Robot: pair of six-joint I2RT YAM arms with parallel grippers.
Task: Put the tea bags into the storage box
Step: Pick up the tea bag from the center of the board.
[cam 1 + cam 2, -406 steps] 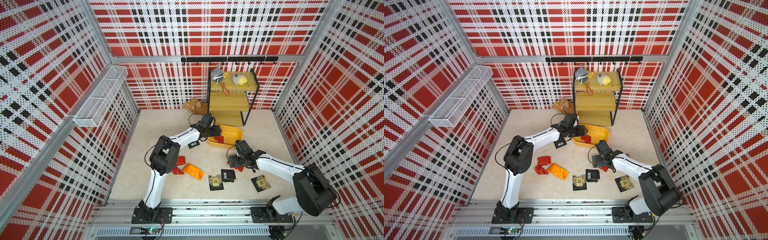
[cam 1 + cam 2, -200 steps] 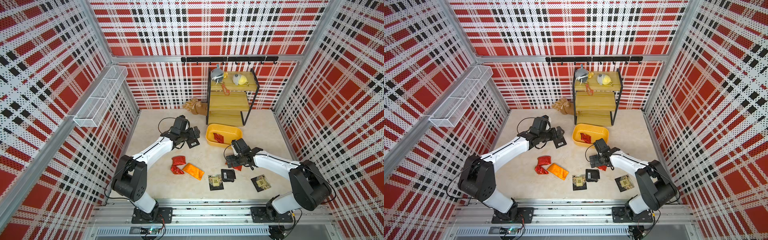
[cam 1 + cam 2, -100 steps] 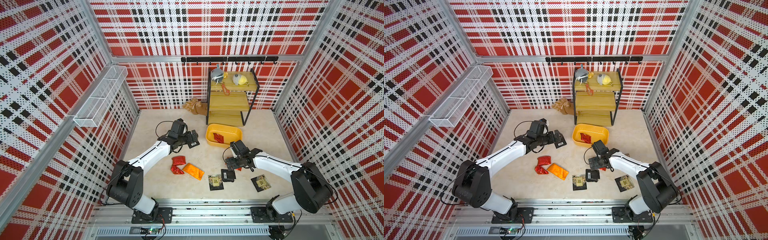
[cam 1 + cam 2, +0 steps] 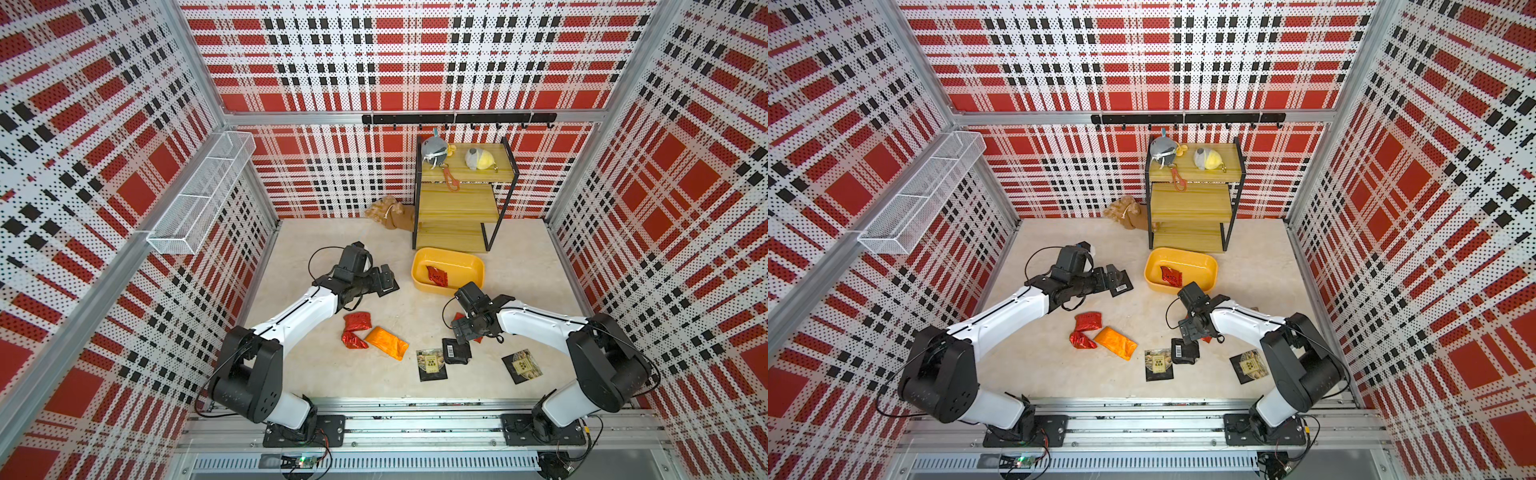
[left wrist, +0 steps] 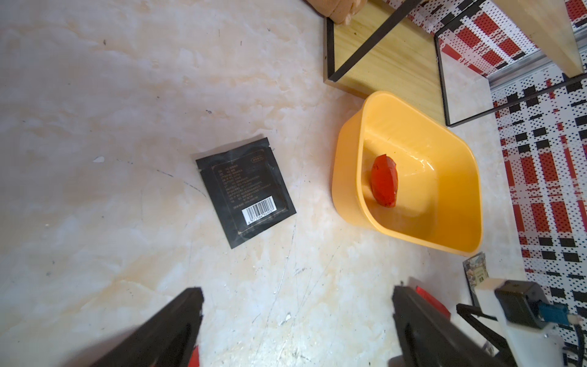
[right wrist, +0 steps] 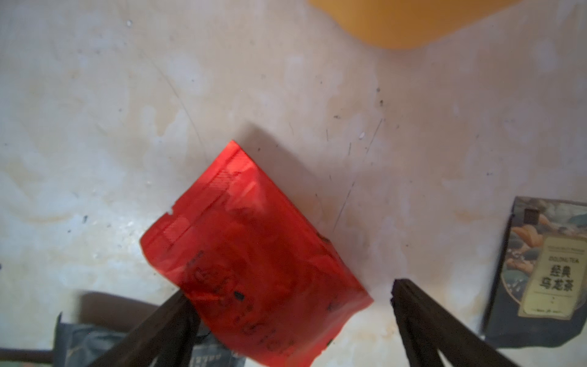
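1. The left gripper (image 5: 295, 294) hung over the table (image 5: 127, 95) with jaws spread wide and nothing between them. Just ahead, a black sachet (image 5: 246, 192) lay flat beside the yellow storage box (image 5: 346, 152). Its white barcode showed, but the fine print was too small to read.
2. One crinkled red tea bag (image 5: 385, 181) lay inside the box.
3. The right gripper (image 6: 292, 290) also gaped wide, straddling a red sachet (image 6: 254, 248) on the table. The dark print on it was blurred.
4. Nearby, a pictured sachet (image 6: 546, 270) carried a yellowish label reading "经典乌龙茶".
5. In a top view, a red pair (image 4: 357, 322) and an orange sachet (image 4: 386, 343) lay on the table, well apart from the box.
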